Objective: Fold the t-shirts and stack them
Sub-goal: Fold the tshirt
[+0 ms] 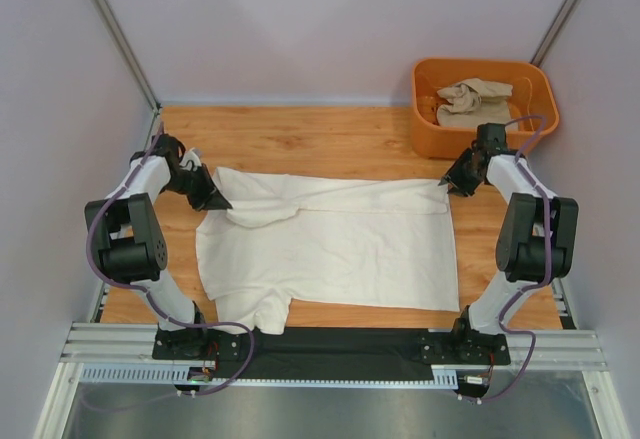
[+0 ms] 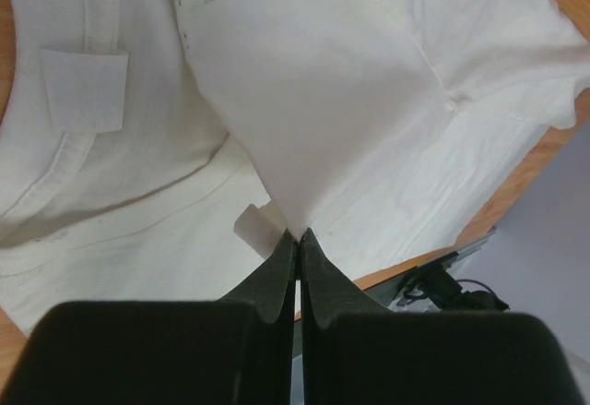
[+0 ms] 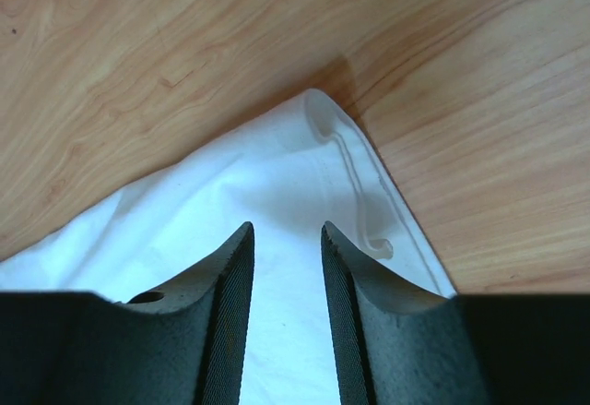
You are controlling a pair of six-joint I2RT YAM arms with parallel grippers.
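Cloth of the beige shirt is bunched in the tub at the far right, so its shape cannot be told. From the left wrist most of the cream shirt is cut off; only the collar area and a tented peak show. That shirt lies spread across the table between the 2 arms, collar end to the left, hem to the right, with a fold line along its far side and a rumple near the collar. On a raised peak of it the left gripper is pinched tight. Over the far hem corner the right gripper stands with jaws parted, clasping nothing.
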